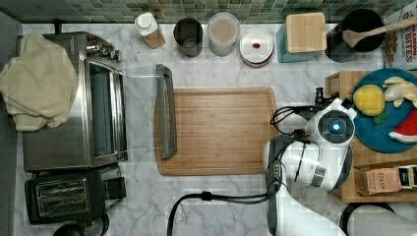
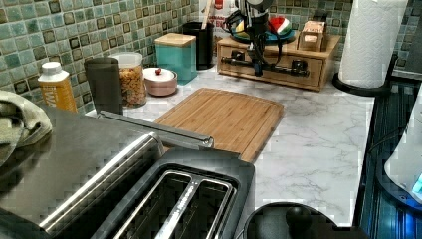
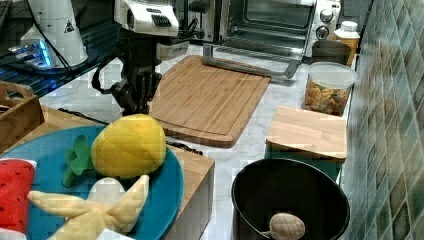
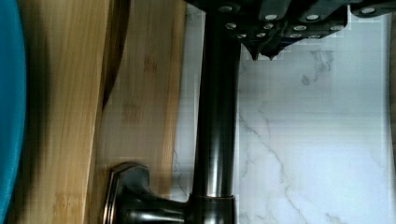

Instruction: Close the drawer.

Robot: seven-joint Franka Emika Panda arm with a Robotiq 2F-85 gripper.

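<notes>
The drawer (image 2: 271, 67) sits in a low wooden stand (image 2: 328, 45) at the far end of the counter in the left view. Its pale-wood front (image 4: 140, 107) carries a dark metal bar handle (image 4: 215, 116). The front stands close against the stand, with only a narrow shadowed gap, and the drawer's inside is hidden. My gripper (image 4: 262, 55) hangs straight down in front of the drawer, its fingertips pressed together and empty, right beside the bar on the counter side. It also shows in the left view (image 2: 258, 69) and in the right view (image 3: 134, 107).
A teal plate (image 1: 378, 132) of toy food and a tea box (image 1: 386, 179) lie on the stand. A wooden cutting board (image 1: 221, 130) fills the counter's middle. The toaster oven's glass door (image 1: 164, 110) hangs open over the board's edge. Jars and canisters (image 1: 223, 32) line the tiled wall.
</notes>
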